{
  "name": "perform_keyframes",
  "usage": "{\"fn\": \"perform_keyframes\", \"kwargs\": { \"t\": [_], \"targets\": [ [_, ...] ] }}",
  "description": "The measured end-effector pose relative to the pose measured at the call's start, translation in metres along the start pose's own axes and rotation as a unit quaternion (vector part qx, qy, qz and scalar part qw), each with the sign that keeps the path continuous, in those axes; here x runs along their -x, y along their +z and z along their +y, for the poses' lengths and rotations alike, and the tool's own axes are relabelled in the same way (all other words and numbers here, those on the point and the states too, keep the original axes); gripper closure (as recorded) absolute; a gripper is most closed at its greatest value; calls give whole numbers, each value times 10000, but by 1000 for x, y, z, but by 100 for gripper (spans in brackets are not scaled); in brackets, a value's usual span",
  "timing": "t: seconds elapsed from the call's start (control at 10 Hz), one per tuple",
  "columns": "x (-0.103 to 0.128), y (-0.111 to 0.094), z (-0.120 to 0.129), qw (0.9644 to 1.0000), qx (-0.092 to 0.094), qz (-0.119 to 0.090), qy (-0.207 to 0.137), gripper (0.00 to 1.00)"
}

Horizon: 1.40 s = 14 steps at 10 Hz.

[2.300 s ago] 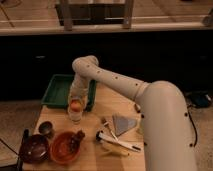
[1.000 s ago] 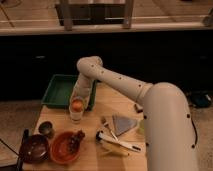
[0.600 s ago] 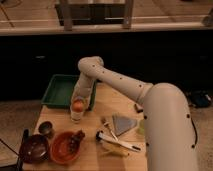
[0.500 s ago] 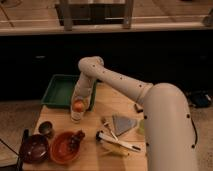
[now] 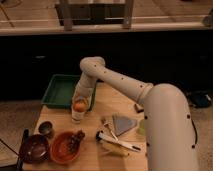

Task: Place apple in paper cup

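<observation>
Pale wooden counter is occupied by a white paper cup. The round orange apple is seen at its mouth, just under the tool, whose grip cannot be told and which is likely positioned there for release inside.

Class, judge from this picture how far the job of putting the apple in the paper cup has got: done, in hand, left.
Done: the apple has been brought to the mouth of the paper cup on the table. In hand: the gripper is directly over the apple, beside the green tray. Left: settling the apple fully inside and lifting the arm away.
</observation>
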Motion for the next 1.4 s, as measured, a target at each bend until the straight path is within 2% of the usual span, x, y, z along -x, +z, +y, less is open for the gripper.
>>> {"fn": "perform_keyframes", "kwargs": {
  "t": [0.1, 0.3, 0.8, 1.0, 1.4],
  "targets": [
    [1, 0, 0, 10000, 9, -2, -8, 90],
    [2, 1, -3, 10000, 20, -2, -35, 77],
    [3, 1, -5, 10000, 63, -15, -61, 26],
    [4, 1, -6, 9999, 83, -29, -70, 20],
    [4, 3, -6, 9999, 113, -55, -70, 20]
  ]
}}
